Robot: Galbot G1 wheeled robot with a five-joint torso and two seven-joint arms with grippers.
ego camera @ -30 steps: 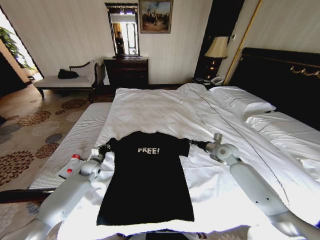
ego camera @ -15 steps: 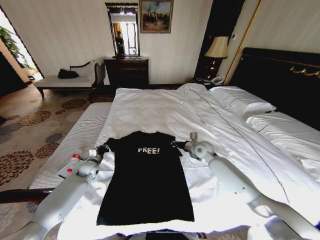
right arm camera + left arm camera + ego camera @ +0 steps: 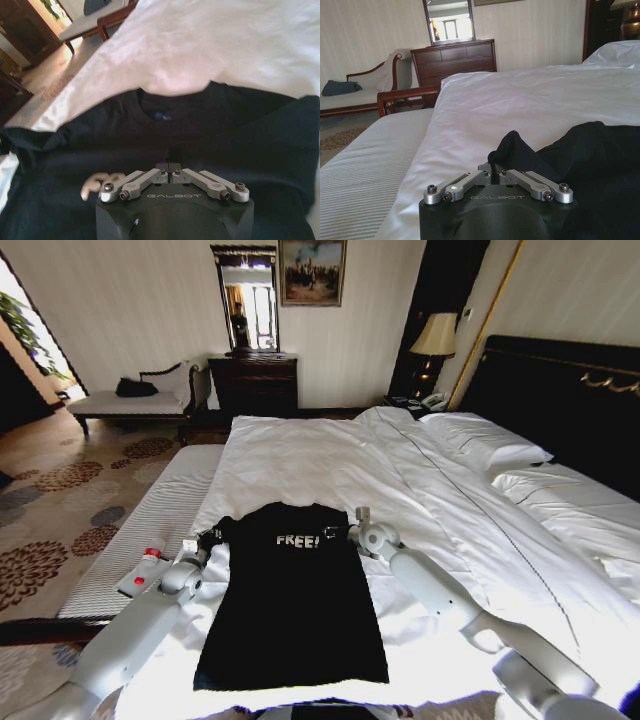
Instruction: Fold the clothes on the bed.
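The clothes (image 3: 290, 610), a black T-shirt with white "FREE!" lettering, lie flat at the foot of the bed (image 3: 300, 455) on its white duvet. At the shirt's left shoulder, my left gripper (image 3: 208, 537) is shut on the bunched left sleeve (image 3: 512, 147). My right gripper (image 3: 337, 533) is over the chest just right of the lettering, shut on the right sleeve, which is drawn inward over the body. In the right wrist view the fingers (image 3: 170, 167) pinch black cloth below the collar (image 3: 160, 102).
A striped bench (image 3: 160, 505) runs along the bed's left side with a grey red-buttoned device (image 3: 140, 575) on it. White pillows (image 3: 485, 445) and the dark headboard (image 3: 560, 390) are to the right. A dresser (image 3: 255, 380) and chaise (image 3: 130, 402) stand by the far wall.
My right gripper has moved left with the right sleeve, from beside the shirt to over its chest, narrowing the shirt's top. My left gripper has stayed at the left sleeve.
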